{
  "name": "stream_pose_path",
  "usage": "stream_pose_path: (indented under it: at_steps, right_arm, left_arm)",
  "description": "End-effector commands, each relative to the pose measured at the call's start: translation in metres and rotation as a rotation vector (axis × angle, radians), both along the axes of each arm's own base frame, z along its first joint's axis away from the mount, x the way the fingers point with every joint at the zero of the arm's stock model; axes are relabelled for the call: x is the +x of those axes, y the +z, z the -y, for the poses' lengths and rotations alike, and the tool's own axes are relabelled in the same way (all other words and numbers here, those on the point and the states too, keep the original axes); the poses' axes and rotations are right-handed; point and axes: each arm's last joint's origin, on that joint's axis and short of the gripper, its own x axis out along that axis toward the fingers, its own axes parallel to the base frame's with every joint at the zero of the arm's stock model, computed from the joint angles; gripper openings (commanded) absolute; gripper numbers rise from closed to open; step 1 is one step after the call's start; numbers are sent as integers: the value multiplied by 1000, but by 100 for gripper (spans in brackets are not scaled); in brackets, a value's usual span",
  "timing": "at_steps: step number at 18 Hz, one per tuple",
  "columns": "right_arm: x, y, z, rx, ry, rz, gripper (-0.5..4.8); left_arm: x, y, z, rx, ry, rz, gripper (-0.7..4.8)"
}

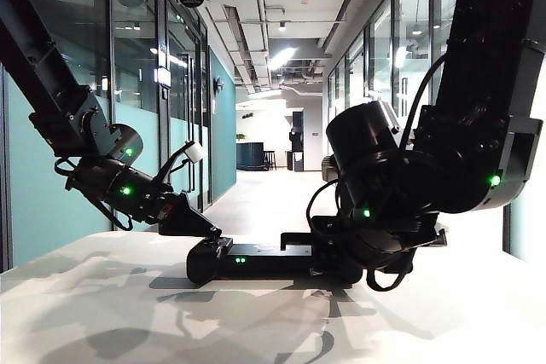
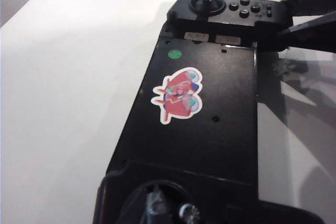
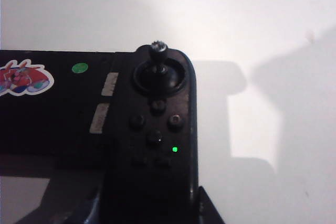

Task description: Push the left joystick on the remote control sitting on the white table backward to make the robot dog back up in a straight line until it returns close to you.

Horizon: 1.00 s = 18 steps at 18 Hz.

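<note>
The remote control (image 1: 256,259) lay flat on the white table (image 1: 102,313), lengthwise across the exterior view, and everything else is placed here against it. Both arms were bent down to it from either side. The right gripper (image 3: 149,211) was seen at the controller's right end, one dark finger on each side of that end, so the body appeared to be clamped there, probably to keep it from sliding when a stick was pushed. The right joystick (image 3: 158,56) stood upright just beyond that grip, with small round buttons and a green light (image 3: 174,149) between stick and fingers.

The left gripper (image 1: 192,223) was lowered to the controller's opposite end, where the left joystick would sit. In the left wrist view the gripper showed only as dark metal parts at the near end of the controller, so whether those jaws stood wide or narrow could not be told, nor whether the stick was touched; the left joystick itself was hidden.

On the controller's flat middle a reddish sticker (image 2: 177,94) and a green dot (image 2: 174,54) were visible. Behind the table a long corridor with glass walls was seen. No robot dog could be found in any view. Nothing else lay on the table near the controller.
</note>
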Motion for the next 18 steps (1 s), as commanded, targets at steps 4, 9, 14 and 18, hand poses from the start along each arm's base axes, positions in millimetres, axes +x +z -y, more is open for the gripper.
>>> stream_pose_path:
  at_steps: [4, 9, 14, 18]
  right_arm:
    - [1, 3, 0, -1, -12, 21, 144]
    - [1, 3, 0, -2, -12, 20, 144]
    - [1, 3, 0, -2, -12, 20, 156]
    - [1, 3, 0, -11, -9, 20, 214]
  left_arm:
    - [11, 3, 0, 19, 195, -59, -6]
    - [28, 15, -3, -9, 539, -84, -6]
    - [30, 52, -6, -45, 749, -71, -6]
    - [26, 84, -7, -85, 759, -42, -6]
